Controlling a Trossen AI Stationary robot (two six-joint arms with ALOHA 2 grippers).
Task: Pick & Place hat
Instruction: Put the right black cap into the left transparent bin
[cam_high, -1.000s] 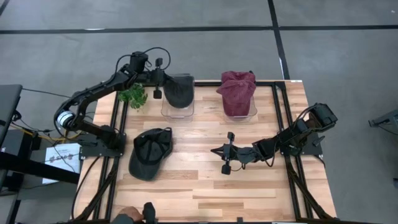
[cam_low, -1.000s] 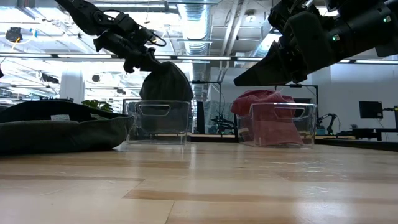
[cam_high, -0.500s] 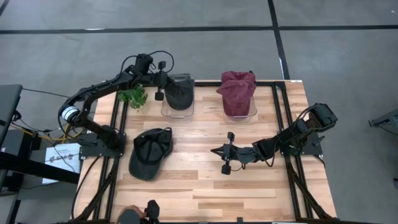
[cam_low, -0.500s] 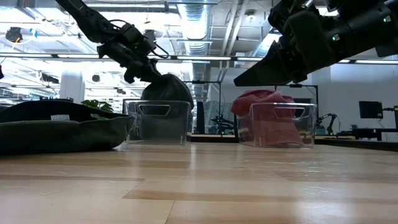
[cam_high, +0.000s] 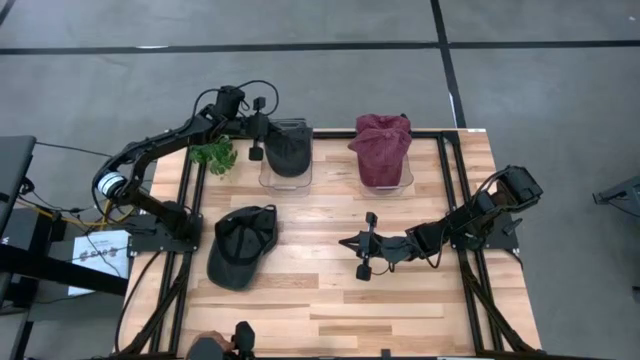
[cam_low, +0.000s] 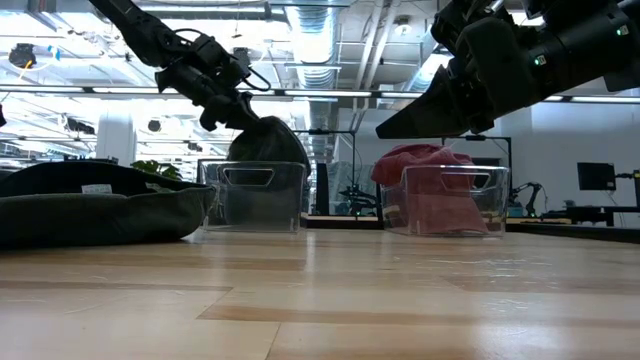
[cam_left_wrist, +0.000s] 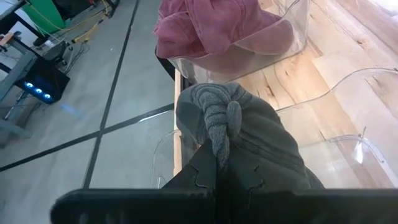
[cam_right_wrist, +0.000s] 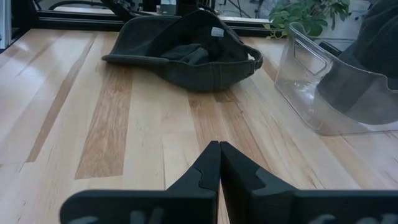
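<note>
The left claw (cam_high: 262, 127) is clamped on a bunched dark hat (cam_high: 289, 148), holding it in the clear bin (cam_high: 266, 176), seemingly to drop it. The right claw (cam_high: 365, 243), pressed together, waits above the surface (cam_high: 330, 300).

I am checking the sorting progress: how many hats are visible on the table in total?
3. A dark hat held by the left gripper in the left clear bin; a red hat in the right clear bin; another dark hat lies on the table.
</note>
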